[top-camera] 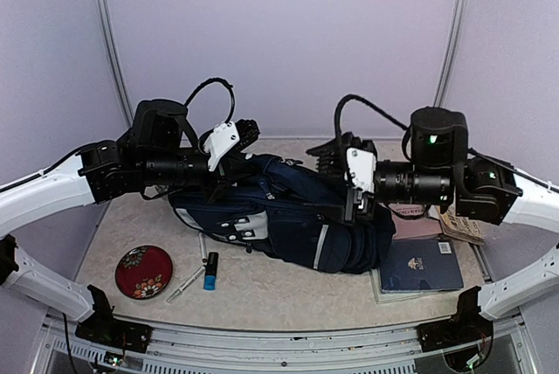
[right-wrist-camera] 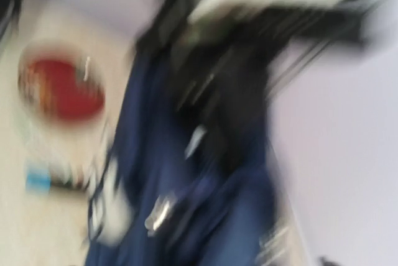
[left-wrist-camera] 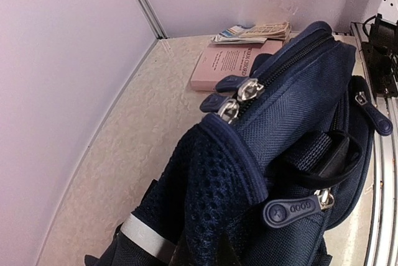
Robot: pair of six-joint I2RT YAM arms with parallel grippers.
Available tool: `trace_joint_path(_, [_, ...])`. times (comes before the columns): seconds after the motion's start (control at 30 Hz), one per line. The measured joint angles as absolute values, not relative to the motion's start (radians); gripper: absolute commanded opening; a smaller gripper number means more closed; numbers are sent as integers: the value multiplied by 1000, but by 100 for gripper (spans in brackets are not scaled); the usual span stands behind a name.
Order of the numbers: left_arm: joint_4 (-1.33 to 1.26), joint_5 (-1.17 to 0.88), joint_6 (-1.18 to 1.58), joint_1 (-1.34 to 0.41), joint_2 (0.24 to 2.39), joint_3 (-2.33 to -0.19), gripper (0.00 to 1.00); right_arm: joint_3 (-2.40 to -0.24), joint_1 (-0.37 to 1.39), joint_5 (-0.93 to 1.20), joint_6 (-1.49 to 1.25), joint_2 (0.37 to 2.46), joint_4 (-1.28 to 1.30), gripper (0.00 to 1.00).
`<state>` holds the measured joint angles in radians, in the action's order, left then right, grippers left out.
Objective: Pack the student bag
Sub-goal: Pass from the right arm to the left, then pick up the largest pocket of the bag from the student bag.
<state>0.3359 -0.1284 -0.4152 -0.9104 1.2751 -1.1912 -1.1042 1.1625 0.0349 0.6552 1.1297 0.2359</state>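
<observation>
Your left claw (top-camera: 229, 173) sits closed tight against the student bag (top-camera: 288, 217) lying on the counter (top-camera: 288, 291); your right claw (top-camera: 351, 199) is blurred, but it is wide open.

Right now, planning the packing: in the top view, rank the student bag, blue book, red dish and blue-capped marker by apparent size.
Largest to smallest:
1. student bag
2. blue book
3. red dish
4. blue-capped marker
</observation>
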Motion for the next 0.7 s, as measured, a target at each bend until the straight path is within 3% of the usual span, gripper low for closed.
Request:
trace_joint_path(0.1, [303, -126, -405, -912, 1274, -1173, 0, -1238, 1158, 88, 519, 1135, 230, 92])
trace_joint_path(0.33, [194, -126, -414, -915, 1210, -1061, 0, -1559, 981, 252, -36, 1274, 242, 77])
trace_joint_path(0.5, [154, -117, -475, -950, 1121, -960, 0, -1500, 919, 313, -286, 1321, 307, 69])
trace_joint_path(0.7, [149, -59, -599, -1036, 1055, -875, 0, -1382, 926, 414, -305, 1335, 368, 63])
